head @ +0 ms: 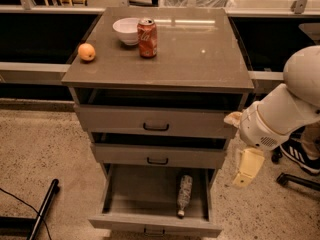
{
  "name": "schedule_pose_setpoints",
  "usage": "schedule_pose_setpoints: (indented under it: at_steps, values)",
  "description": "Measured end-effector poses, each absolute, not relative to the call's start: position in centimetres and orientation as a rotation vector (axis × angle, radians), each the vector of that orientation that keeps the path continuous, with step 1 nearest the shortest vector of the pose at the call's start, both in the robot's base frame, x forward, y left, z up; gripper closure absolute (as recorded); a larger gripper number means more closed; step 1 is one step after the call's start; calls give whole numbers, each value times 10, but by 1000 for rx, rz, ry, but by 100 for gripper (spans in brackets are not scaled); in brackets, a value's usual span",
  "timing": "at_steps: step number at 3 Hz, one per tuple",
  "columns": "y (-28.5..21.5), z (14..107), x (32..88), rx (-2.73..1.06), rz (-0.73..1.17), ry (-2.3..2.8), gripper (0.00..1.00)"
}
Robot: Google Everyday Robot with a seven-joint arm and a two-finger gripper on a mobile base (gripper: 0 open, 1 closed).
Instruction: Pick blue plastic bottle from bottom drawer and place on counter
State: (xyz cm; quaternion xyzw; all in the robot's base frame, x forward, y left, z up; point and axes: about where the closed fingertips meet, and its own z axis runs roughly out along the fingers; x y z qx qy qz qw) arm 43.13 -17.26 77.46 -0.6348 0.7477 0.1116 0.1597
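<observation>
- I see my arm [300,84] at the right edge of the view, its thick white forearm sloping down and to the left.
- The wrist [260,129] is a rounded white cuff at mid-height.
- My gripper [246,166] hangs just below that wrist, pale yellow, pointing down towards the floor.

1. On the bench [200,59], the bowl [126,30] sits back left, the can [147,37] just right of it, the orange [86,51] farther left and nearer.
2. The plastic bottle [184,194] lies in the bottom drawer [140,196], along its right side.
3. The gripper [247,168] hangs right of the 2 lower drawers, outside them.
</observation>
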Motion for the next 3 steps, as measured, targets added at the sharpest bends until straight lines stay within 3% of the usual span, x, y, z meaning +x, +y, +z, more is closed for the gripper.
schedule_pose_setpoints:
  at_steps: [1,3]
  values:
    - [-187,735,442,-1641,365,2280,0]
    - [-220,660,449,-1346,162,2528,0]
